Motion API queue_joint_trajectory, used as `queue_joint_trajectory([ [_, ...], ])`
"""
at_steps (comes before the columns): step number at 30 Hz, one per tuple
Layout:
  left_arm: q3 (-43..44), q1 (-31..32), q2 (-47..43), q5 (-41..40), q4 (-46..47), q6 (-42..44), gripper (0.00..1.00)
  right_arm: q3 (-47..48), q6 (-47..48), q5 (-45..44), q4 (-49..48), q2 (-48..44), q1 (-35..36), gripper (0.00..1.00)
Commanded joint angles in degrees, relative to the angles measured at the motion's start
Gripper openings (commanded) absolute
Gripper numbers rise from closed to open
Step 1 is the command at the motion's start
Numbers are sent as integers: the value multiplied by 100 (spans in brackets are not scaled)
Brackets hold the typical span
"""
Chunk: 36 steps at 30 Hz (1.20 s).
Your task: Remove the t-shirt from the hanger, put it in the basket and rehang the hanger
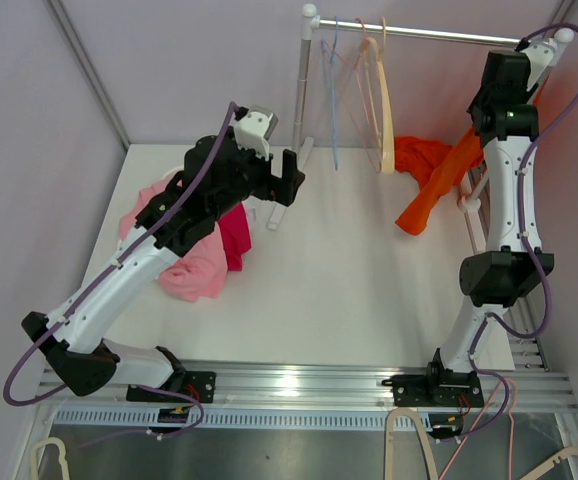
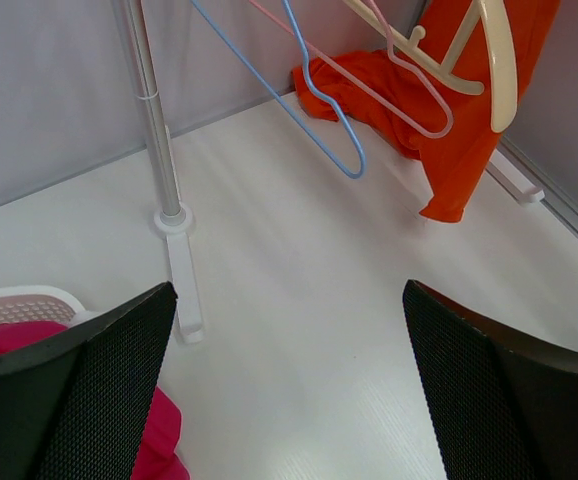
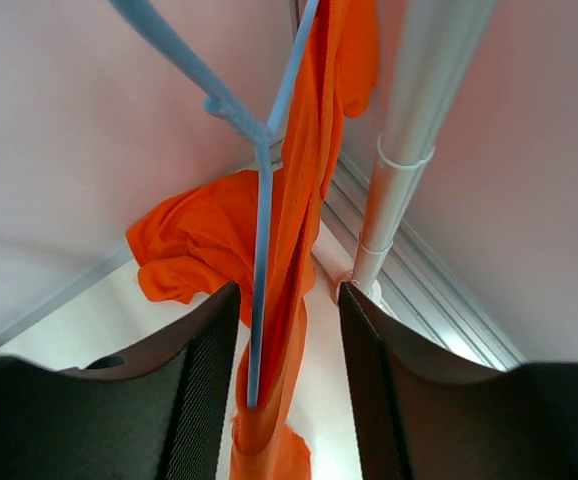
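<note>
Orange t-shirt (image 1: 431, 172) at the far right of the table (image 1: 339, 290), under the right end of the garment rail (image 1: 419, 33); we see it bunched and twisted into a strand, its lower part slumped on the tabletop beside the rack's right foot. In the right wrist view the shirt (image 3: 304, 180) hangs alongside the arm of a pale blue hanger (image 3: 259, 260), cloth wrapped close to the arm; the rack's right post (image 3: 399, 190) stands just beside it.

Right gripper (image 3: 284, 310) raised at that end of the rail; jaws about half open, one pad on either side of the strand and the hanger arm; one pad is at the cloth, and a sliver of light shows between the cloth and the other pad.

Left gripper (image 2: 289, 290) fully spread and holding nothing, high over the table left of centre, facing the rack's left post (image 2: 154, 110).

Along the rail we count three bare hangers: a blue wire hanger (image 2: 314, 100), a pink wire hanger (image 2: 389, 95) and a cream hanger (image 2: 494, 60), the cream one nearest the shirt.

A heap of pink garments (image 1: 199, 262) lies at the left under the left arm; a white basket rim (image 2: 19, 300) shows beside it.
</note>
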State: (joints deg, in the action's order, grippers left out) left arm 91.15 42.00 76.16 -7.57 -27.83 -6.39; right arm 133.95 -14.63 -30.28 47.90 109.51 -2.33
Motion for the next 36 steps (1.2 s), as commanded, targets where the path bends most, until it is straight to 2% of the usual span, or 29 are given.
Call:
queue_joint_trajectory([
  [1,78,37,-14,19,287,112,99,193,13,-39,-351,123,-31,48],
  [3,69,37,30,-33,279,103,100,193,101,-118,-456,149,-31,48],
  [4,78,71,30,-103,270,112,99,184,136,-144,-492,149,-48,44],
  [5,69,89,39,-191,270,129,99,210,162,-197,-527,149,-48,28],
  [7,43,133,22,-280,296,147,99,202,206,-250,-624,105,-40,15],
  [8,25,142,13,-280,322,147,99,202,233,-302,-667,79,-40,2],
  [9,-36,159,-5,-254,340,147,99,202,259,-311,-729,44,-48,0],
  [15,-63,388,21,-34,481,270,99,289,663,-215,-958,-422,241,0],
  [17,7,590,91,-16,516,340,99,298,856,-197,-923,-641,592,0],
  [20,157,844,223,-104,464,402,99,272,778,258,-651,-957,698,0],
  [27,122,1135,338,282,550,262,100,150,436,1199,324,-1318,681,0],
  [32,-80,1372,364,318,824,367,99,-624,373,1402,-43,-1688,593,0],
  [36,-89,1443,391,265,841,376,100,-169,417,1350,53,-1328,462,0],
])
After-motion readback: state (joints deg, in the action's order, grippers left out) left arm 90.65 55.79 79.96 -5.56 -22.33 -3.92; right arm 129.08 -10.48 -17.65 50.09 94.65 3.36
